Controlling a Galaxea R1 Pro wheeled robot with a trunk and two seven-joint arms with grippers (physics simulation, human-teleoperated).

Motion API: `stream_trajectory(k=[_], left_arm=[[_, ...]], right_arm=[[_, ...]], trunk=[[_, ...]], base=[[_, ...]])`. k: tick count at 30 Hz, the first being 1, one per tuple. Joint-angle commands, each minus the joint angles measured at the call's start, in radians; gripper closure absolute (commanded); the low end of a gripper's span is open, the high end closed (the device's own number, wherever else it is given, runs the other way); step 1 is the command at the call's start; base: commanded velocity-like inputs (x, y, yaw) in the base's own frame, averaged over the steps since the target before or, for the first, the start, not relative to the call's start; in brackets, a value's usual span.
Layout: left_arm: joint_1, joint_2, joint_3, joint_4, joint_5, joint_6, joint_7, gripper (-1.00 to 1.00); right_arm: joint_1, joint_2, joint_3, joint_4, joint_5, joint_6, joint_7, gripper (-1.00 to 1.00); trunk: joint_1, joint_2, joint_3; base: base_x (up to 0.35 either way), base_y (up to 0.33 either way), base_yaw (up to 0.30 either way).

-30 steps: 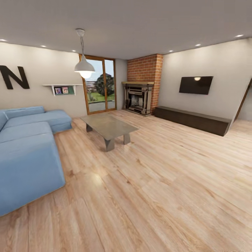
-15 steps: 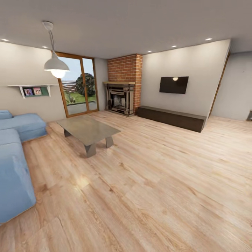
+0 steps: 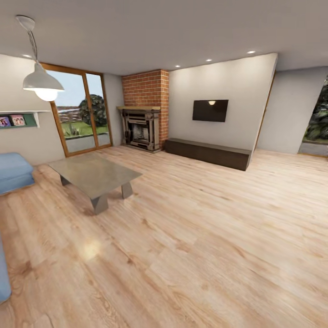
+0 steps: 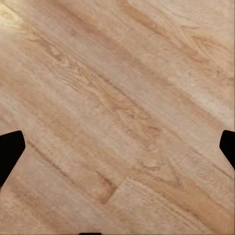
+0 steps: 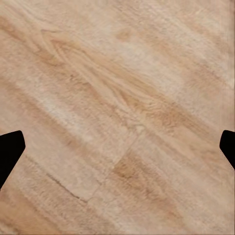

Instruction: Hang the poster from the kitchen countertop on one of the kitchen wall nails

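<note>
Crossing a living room with the poster and kitchen countertop out of sight.

Stretching widest is the wooden floor (image 3: pixel 205 237), with the brick fireplace (image 3: pixel 142 114) as landmark: the glass doors (image 3: pixel 79 111) are standing left of it, the low dark cabinet (image 3: pixel 207 153) and wall TV (image 3: pixel 210 110) right of it, the grey coffee table (image 3: pixel 93 175) in front. Both wrist views are showing floor planks between widely spread jaws: left gripper (image 4: pixel 117 152), right gripper (image 5: pixel 117 152), each holding nothing.
</note>
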Motion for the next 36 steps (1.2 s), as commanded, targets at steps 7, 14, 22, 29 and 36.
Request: stream_trajectory(k=[7, 14, 22, 29, 36], left_arm=[[0.0, 0.0, 0.001, -0.001, -0.001, 0.0, 0.0, -1.0], [0.0, 0.0, 0.001, -0.001, -0.001, 0.0, 0.0, -1.0], [0.0, 0.0, 0.001, -0.001, -0.001, 0.0, 0.0, -1.0], [0.0, 0.0, 0.001, -0.001, -0.001, 0.0, 0.0, -1.0], [0.0, 0.0, 0.001, 0.0, -0.001, 0.0, 0.0, -1.0]], right_arm=[[0.0, 0.0, 0.0, 0.003, 0.0, -0.004, 0.0, -1.0], [0.0, 0.0, -0.001, 0.001, 0.0, -0.004, 0.0, -1.0], [0.0, 0.0, -0.001, 0.001, -0.001, -0.004, 0.001, -1.0], [0.0, 0.0, -0.001, 0.001, -0.002, -0.004, 0.001, -1.0], [-0.001, 0.0, -0.001, 0.001, -0.002, -0.004, 0.001, -1.0]], trunk=[[0.001, 0.0, -0.001], [0.001, 0.0, -0.001], [0.001, 0.0, -0.001], [0.001, 0.0, -0.001], [0.001, 0.0, -0.001]], base=[[0.321, 0.0, -0.008], [0.234, 0.0, -0.16], [0.04, 0.0, -0.281], [0.005, 0.0, -0.298], [0.0, 0.0, -0.3]])
